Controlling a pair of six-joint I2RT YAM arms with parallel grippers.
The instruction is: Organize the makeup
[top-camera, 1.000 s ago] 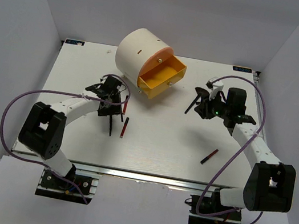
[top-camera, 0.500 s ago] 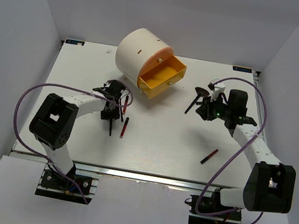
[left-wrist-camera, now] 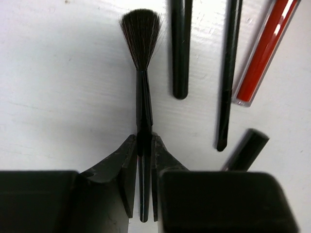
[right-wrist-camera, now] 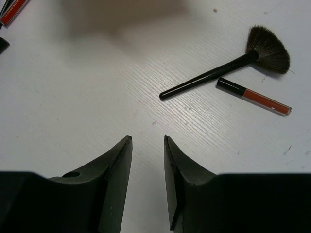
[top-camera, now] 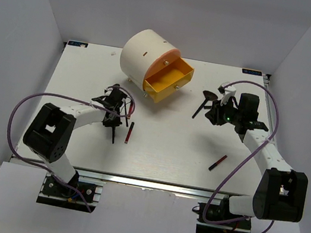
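- Left gripper pinches a thin brush by its handle, bristles pointing straight ahead, near the open drawer, to its front-left.
- Right gripper spread, empty, right of that drawer.

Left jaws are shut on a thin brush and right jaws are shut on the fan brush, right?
Not quite. The right jaws stand open and empty; the fan brush lies on the table ahead of them, as the right wrist view shows. The left jaws are indeed shut on the thin brush.
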